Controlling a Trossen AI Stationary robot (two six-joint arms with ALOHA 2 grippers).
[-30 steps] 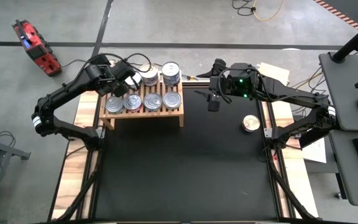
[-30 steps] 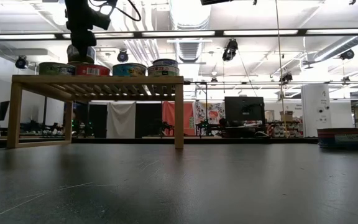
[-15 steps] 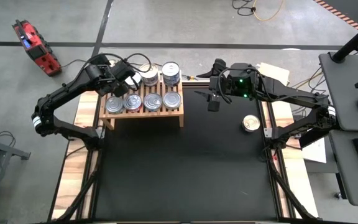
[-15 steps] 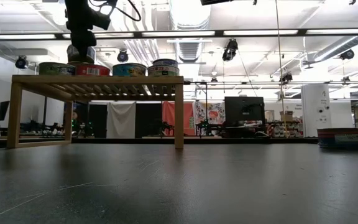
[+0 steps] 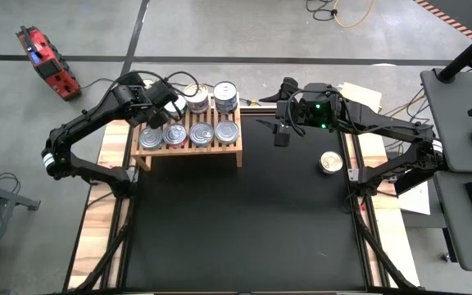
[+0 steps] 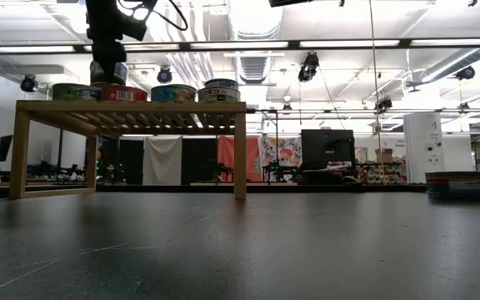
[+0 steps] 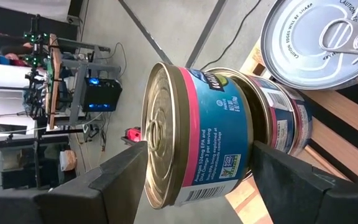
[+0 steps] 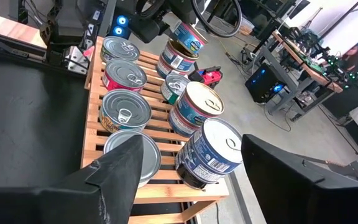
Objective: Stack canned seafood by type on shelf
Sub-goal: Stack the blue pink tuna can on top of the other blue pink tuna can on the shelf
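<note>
Black surface [image 5: 244, 221]: carries the shelf at its far left.
Shelf [image 5: 188, 150]: light wood, slatted, loaded with tins.
Left gripper [image 7: 194, 163]: jaws clamped on pink-banded tin [image 7: 197, 152], atop another tin at shelf's back left.
Right gripper [image 5: 280, 133]: jaws apart, empty, beside shelf.
Loose tin [image 5: 330, 162]: right side of surface.

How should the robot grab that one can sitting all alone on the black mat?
Come straight down from above and pinch the lone can across its round side wall. It sits flat, lid up, with bare mat all round, so fingers fit on both sides. The open right gripper is the nearer one.
</note>
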